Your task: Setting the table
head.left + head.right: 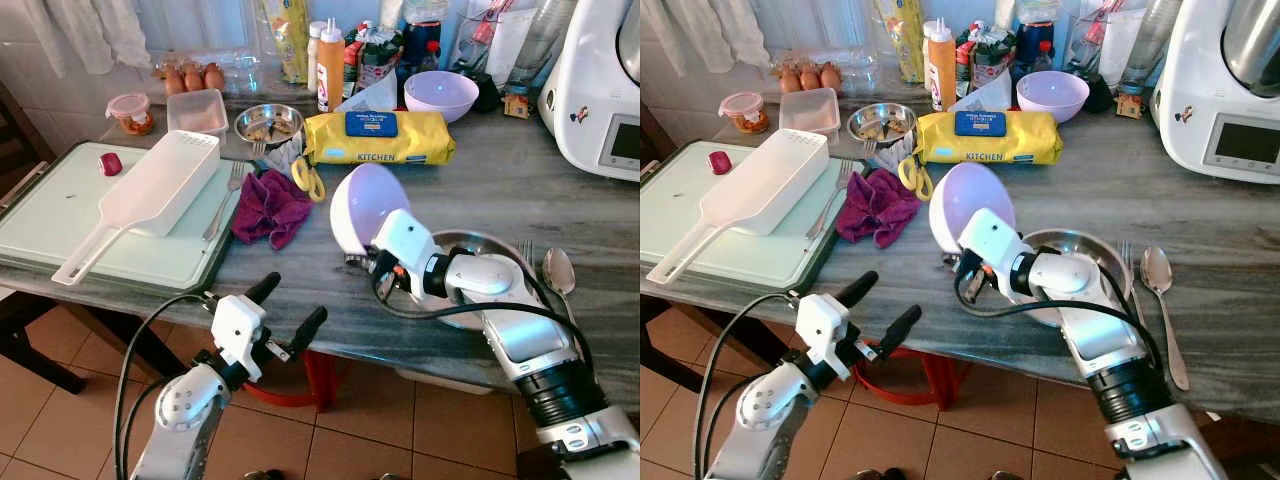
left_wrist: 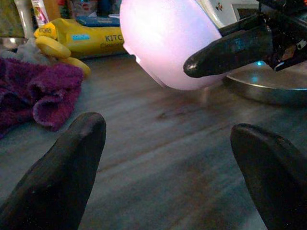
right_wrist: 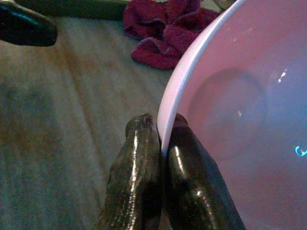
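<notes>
My right gripper (image 3: 162, 143) is shut on the rim of a pale lilac bowl (image 1: 362, 205), holding it tilted on edge just above the grey counter (image 1: 500, 180). One finger sits inside the rim and one outside. To the right of it lies a steel plate (image 1: 470, 245), with a fork (image 1: 527, 252) and spoon (image 1: 558, 270) to its right. My left gripper (image 1: 285, 305) is open at the counter's front edge, facing the bowl (image 2: 168, 43) with nothing between its fingers.
A crumpled purple cloth (image 1: 270, 207) and yellow scissors (image 1: 310, 180) lie left of the bowl. A green cutting board (image 1: 50, 215) carries a white strainer (image 1: 150, 190). Behind are a yellow wipes pack (image 1: 378, 137), a second lilac bowl (image 1: 440, 95) and a white appliance (image 1: 600, 90).
</notes>
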Motion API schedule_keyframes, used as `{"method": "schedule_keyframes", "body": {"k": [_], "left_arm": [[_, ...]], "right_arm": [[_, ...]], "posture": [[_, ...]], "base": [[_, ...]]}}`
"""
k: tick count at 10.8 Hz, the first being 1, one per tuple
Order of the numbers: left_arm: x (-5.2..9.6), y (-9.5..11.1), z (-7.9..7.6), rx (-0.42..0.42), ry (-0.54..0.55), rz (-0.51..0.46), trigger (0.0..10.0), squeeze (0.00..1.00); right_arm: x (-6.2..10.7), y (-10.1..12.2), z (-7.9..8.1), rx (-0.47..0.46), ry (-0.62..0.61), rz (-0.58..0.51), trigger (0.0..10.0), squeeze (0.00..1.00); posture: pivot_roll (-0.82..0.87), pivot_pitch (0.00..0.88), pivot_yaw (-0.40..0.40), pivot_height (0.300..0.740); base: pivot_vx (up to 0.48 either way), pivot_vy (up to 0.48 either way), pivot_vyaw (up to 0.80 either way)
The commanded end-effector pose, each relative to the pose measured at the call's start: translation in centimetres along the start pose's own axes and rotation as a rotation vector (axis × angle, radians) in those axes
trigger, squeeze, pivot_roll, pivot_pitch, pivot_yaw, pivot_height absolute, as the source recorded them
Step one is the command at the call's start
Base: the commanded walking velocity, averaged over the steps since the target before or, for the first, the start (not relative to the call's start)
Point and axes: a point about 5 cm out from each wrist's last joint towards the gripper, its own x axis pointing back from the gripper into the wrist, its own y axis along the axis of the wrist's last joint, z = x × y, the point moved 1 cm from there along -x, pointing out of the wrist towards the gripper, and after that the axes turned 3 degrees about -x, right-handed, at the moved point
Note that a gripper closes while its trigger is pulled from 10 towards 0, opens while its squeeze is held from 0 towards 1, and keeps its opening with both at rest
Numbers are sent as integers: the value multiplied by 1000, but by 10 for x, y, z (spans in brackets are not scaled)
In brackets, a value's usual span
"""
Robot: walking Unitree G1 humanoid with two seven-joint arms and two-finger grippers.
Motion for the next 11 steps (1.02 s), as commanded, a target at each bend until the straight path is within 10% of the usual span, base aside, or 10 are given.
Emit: {"method": "schedule_keyframes", "body": {"k": [1,7,8,11], "left_arm": [[1,-3,0,-5,-11,10,10000,0],[-1,-12,1,0,-14,30,10000,0],[-1,-13,1,4,-13,37,10000,0],[-1,-11,2,4,-5,16,10000,0]], "right_arm": [[-1,-1,-1,35,26,29,10000,0],[0,0,-15,212,117,118,10000,0],[-1,-1,-17,230,136,128,10000,863],[-2,0,-18,249,143,120,10000,1000]], "posture": [[-127,148,31,740],[-131,153,44,740],[-131,153,44,740],[-128,155,44,740]], "base": [[0,0,0],[0,0,0],[0,0,0],[0,0,0]]}}
